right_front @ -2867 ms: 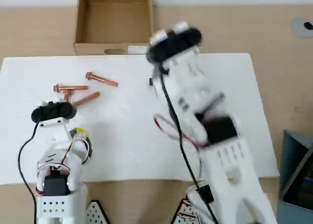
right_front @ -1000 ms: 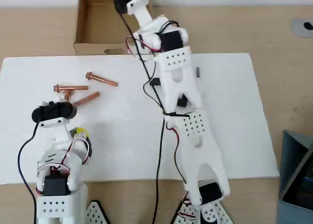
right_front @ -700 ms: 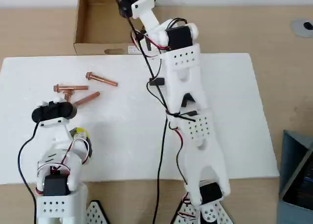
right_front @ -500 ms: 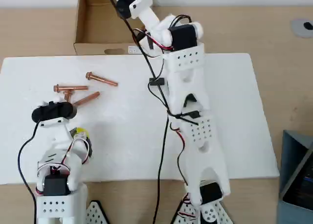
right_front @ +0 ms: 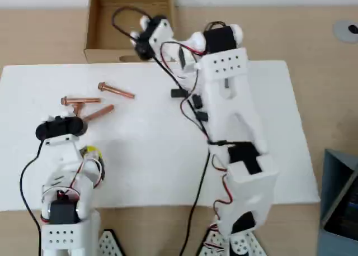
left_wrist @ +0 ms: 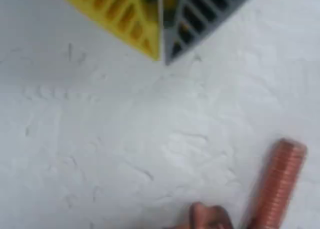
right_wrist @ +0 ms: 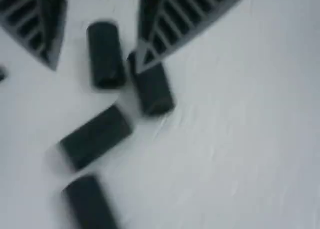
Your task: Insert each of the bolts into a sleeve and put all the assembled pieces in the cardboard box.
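Bolts (right_front: 116, 91) copper-coloured, threaded, sleeves (right_wrist: 95, 136) short dark cylinders

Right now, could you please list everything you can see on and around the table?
cardboard box: one, brown, open, beyond the mat's far edge.
bolts: at least three, copper, loose on the mat's left side.
sleeves: four, black, loose on the mat under the right hand.
mat: one, white, on the table.
table: one, light wood.
bin: one, grey, at the high view's right edge.
left hand: yellow and grey, shut, above the mat near a bolt.
right hand: grey, open, nothing in its gap.
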{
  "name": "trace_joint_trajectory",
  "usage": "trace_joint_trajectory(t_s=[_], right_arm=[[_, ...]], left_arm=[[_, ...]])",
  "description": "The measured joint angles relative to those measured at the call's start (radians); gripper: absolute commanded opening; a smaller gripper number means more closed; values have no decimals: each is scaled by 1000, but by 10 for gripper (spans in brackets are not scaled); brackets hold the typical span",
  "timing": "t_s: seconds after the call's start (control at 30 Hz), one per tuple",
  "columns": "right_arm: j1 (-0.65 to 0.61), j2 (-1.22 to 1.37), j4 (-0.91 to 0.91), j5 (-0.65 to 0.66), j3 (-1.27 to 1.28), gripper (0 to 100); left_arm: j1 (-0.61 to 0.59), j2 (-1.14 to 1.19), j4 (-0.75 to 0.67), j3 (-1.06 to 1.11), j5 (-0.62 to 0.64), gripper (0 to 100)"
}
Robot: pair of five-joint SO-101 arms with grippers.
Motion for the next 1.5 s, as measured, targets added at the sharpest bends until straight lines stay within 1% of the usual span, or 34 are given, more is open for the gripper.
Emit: trace_joint_trajectory(t_s=[0.17, 0.33, 0.57, 0.7, 1.0, 1.13, 1.5], right_arm=[[28, 0, 0, 166, 83, 193], [29, 29, 0, 292, 84, 196], [31, 129, -60, 385, 84, 196], [25, 178, -87, 410, 84, 196], [-5, 284, -210, 420, 80, 196], [-5, 354, -210, 425, 8, 196], [-5, 571, -130, 457, -278, 196]], left_arm=[[0, 0, 0, 0, 0, 2], [0, 0, 0, 0, 0, 2], [0, 0, 0, 0, 0, 2], [0, 0, 0, 0, 0, 2], [0, 0, 0, 0, 0, 2], [0, 0, 0, 0, 0, 2], [0, 0, 0, 0, 0, 2]])
